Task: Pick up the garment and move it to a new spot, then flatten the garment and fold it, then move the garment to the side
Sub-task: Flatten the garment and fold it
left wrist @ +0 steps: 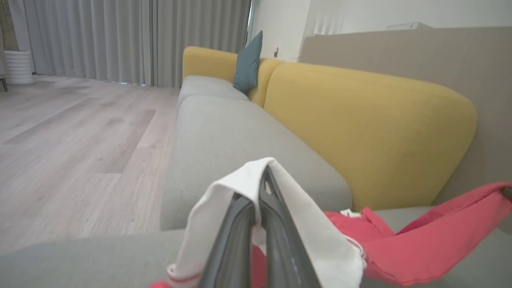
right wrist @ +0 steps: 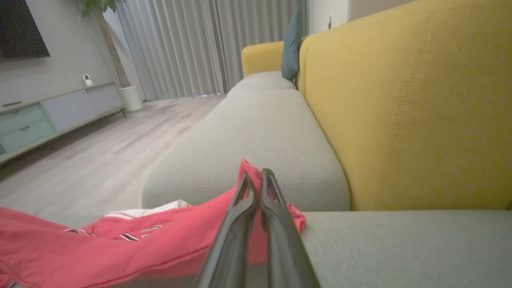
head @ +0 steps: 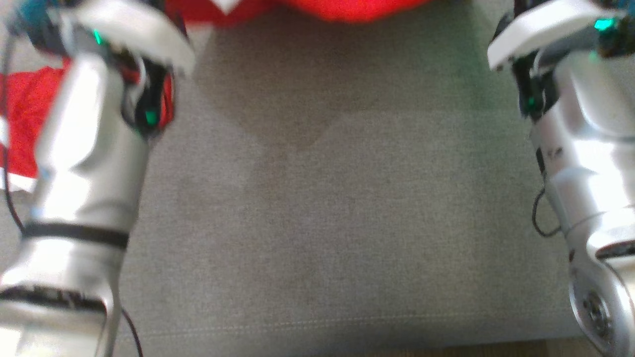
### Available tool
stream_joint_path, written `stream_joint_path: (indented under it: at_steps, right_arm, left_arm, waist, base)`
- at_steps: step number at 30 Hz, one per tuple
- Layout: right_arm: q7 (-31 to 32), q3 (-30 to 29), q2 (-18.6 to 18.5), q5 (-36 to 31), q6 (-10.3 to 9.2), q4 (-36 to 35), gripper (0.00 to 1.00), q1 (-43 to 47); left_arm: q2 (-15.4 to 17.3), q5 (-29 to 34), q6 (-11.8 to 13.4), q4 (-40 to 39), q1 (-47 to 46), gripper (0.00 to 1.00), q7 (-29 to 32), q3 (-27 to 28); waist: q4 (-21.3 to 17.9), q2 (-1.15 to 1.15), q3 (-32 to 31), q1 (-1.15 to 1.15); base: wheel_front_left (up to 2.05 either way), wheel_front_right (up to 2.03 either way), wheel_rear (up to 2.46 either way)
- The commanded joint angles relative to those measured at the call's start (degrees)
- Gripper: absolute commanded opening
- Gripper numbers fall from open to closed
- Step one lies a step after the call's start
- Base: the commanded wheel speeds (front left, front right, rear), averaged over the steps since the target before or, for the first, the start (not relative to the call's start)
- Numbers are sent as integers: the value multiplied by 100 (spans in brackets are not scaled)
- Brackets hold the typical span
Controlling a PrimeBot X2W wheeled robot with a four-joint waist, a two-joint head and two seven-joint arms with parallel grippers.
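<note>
Left hand: the left hand (left wrist: pixel 256 188) has its two dark fingers pressed together, no gap between them, pinching a white edge of the garment (left wrist: pixel 420 248). The white cloth drapes over both fingertips and down either side.
Right hand: the right hand (right wrist: pixel 257 176) is likewise closed tight, clamped on a red edge of the garment (right wrist: pixel 120 248). A small peak of red cloth pokes up past the tips.
Garment: red with white trim and a few dark printed marks. In the left wrist view it spreads from the fingers to the right, and one red band climbs toward that view's right edge. In the right wrist view it runs from the fingers down to the lower left, low over the seat. In the blurred head view, red cloth (head: pixel 25 124) shows behind the left forearm (head: pixel 84 163), and more runs along the top edge.
Seat: the grey sofa seat (head: pixel 317 198) fills the space between the left forearm and the right forearm (head: pixel 585 148), with bare fabric in the middle.
Backrest: the yellow backrest (left wrist: pixel 360 128) stands just behind the seat, to the right in both wrist views.
Cushion: a teal cushion (left wrist: pixel 248 64) leans upright against the backrest at the far end of the sofa.
Floor: a pale wood floor (left wrist: pixel 72 140) lies beside the sofa.
Curtains: grey curtains (left wrist: pixel 120 36) hang at the far wall.
Cabinet: a low cabinet (right wrist: pixel 48 116) stands across the room, with a white ribbed pot (right wrist: pixel 130 98) beside it.
</note>
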Motion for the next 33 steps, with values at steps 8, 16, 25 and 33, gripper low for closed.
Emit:
stream_joint_path:
  at_steps: [8, 16, 25, 33]
  right_arm:
    - [484, 1054, -428, 651, -4, 91, 0, 761]
    - [1370, 1978, -1098, 1265, -4, -139, 0, 1587]
    - [2212, 2648, -1617, 1857, -4, -611, 0, 2193]
    - [3138, 3065, -2193, 2443, -4, -1125, 0, 2704]
  left_arm:
    - [429, 37, -135, -315, 1401, 0, -28, -315]
    - [684, -214, -158, -876, 2549, 0, 275, -808]
    - [975, -385, -161, -1665, 3302, 0, 755, -1194]
    - [1487, -657, -162, -2670, 4107, 0, 1476, -1424]
  waist:
    - [216, 0, -674, 0]
    - [244, 0, -1135, 0]
    - [230, 0, -1493, 0]
    - [161, 0, -1848, 0]
  base:
    - [0, 0, 0]
    - [0, 0, 0]
    - [0, 0, 0]
    - [0, 0, 0]
